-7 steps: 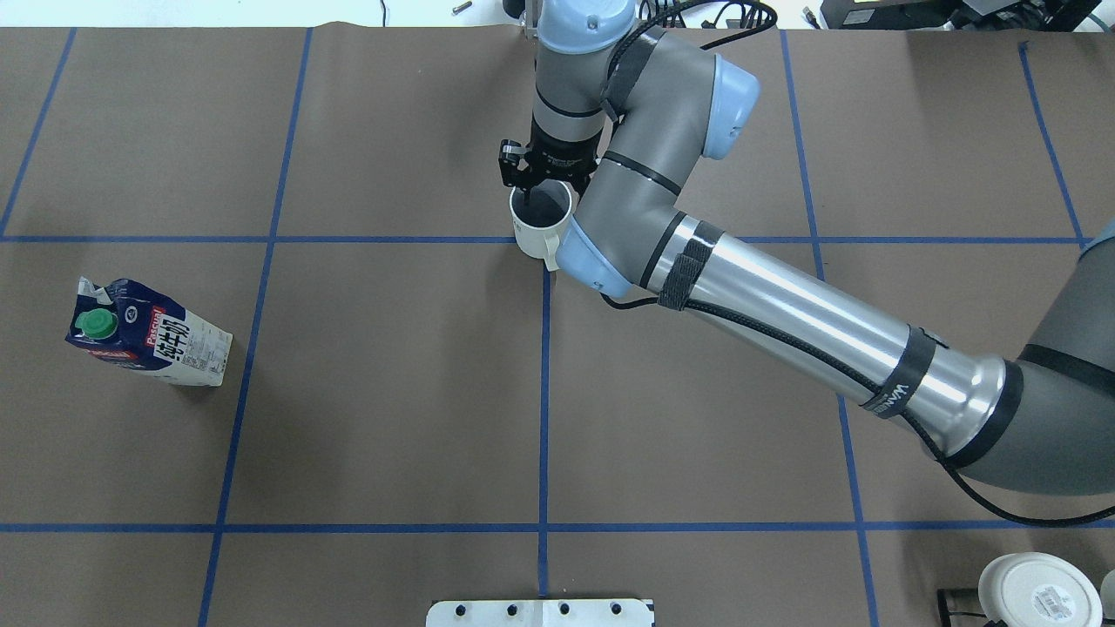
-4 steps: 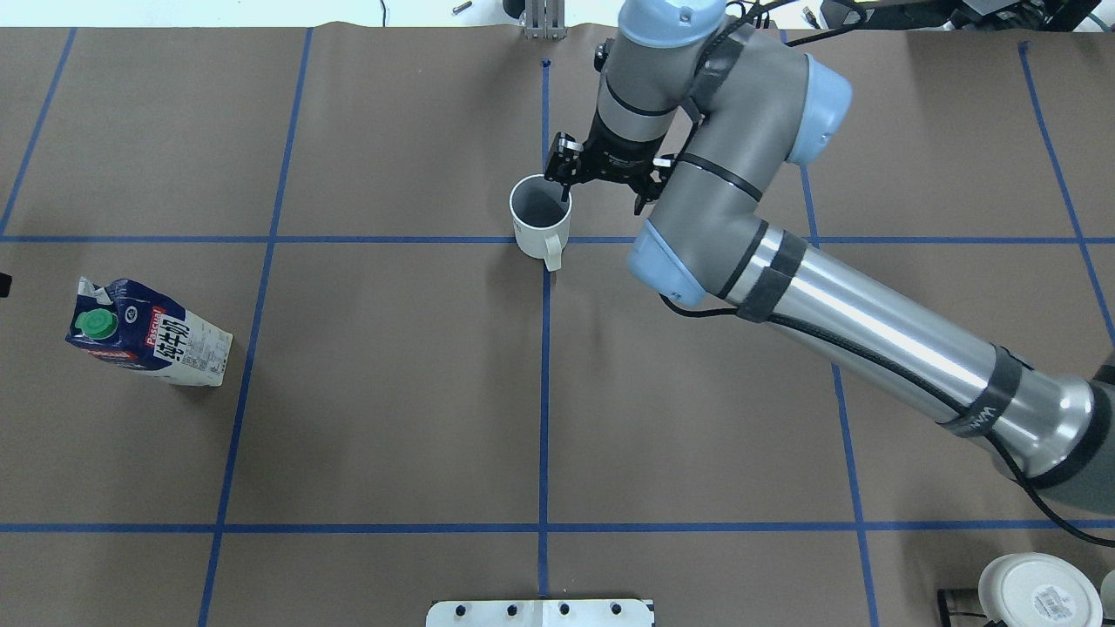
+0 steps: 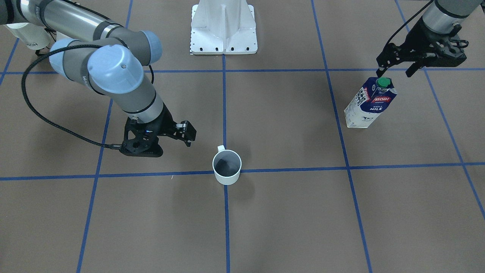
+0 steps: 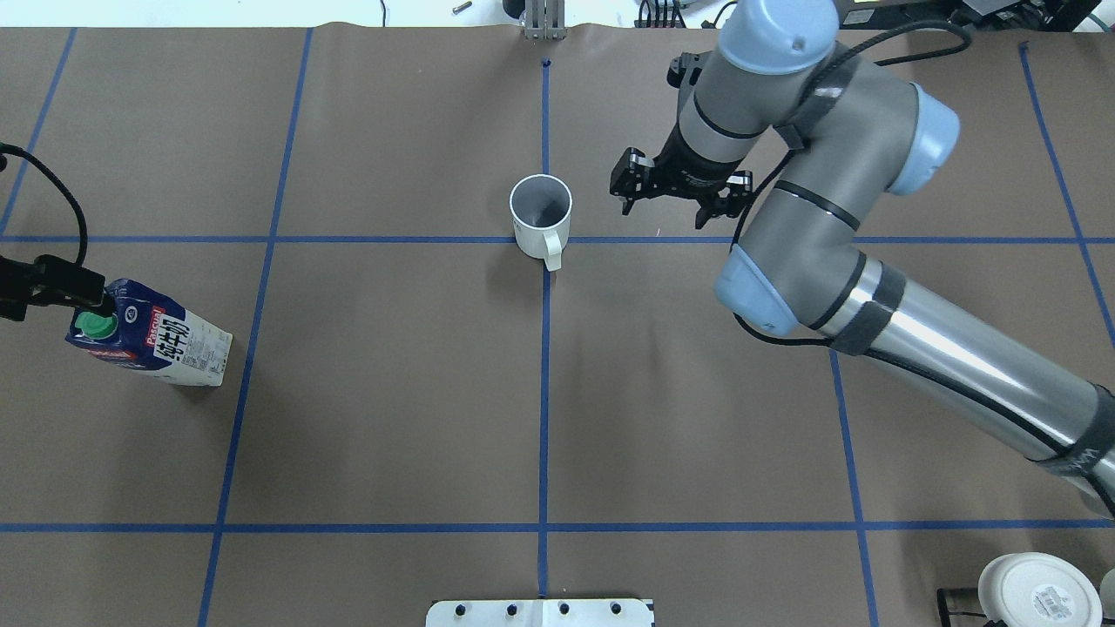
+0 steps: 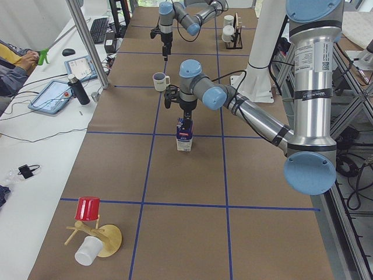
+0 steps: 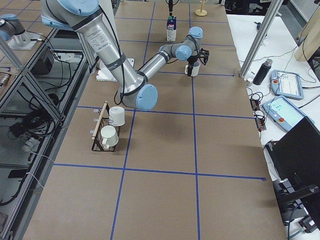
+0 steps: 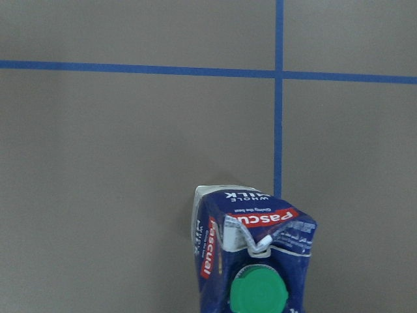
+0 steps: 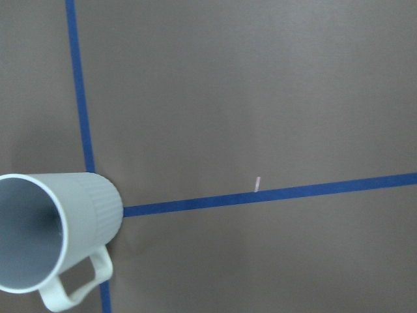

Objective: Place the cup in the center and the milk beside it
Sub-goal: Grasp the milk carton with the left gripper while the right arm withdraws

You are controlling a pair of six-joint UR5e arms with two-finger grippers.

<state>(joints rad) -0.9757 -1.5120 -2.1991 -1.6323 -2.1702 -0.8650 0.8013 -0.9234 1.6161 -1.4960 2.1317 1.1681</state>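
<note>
The cup (image 4: 541,213), a small white mug with a dark grey inside, stands upright on the crossing of blue tape lines at the table's middle, handle toward the robot. It also shows in the front view (image 3: 226,167) and the right wrist view (image 8: 45,235). My right gripper (image 4: 666,213) is open and empty, apart from the cup, on its right in the overhead view. The milk (image 4: 148,340), a navy and white carton with a green cap, stands upright far on the robot's left (image 3: 369,104). My left gripper (image 3: 394,72) is open, just above its cap (image 7: 257,293).
A white base plate (image 4: 540,612) sits at the robot's side of the table. A rack with white mugs (image 6: 107,130) stands near the right arm's base. A red cup and a white cup on a wooden stand (image 5: 90,233) are at the left end.
My right gripper has let go of the cup, lifted out of it and moved off to the right. The cup has stayed put. My left gripper has come in over the milk.
</note>
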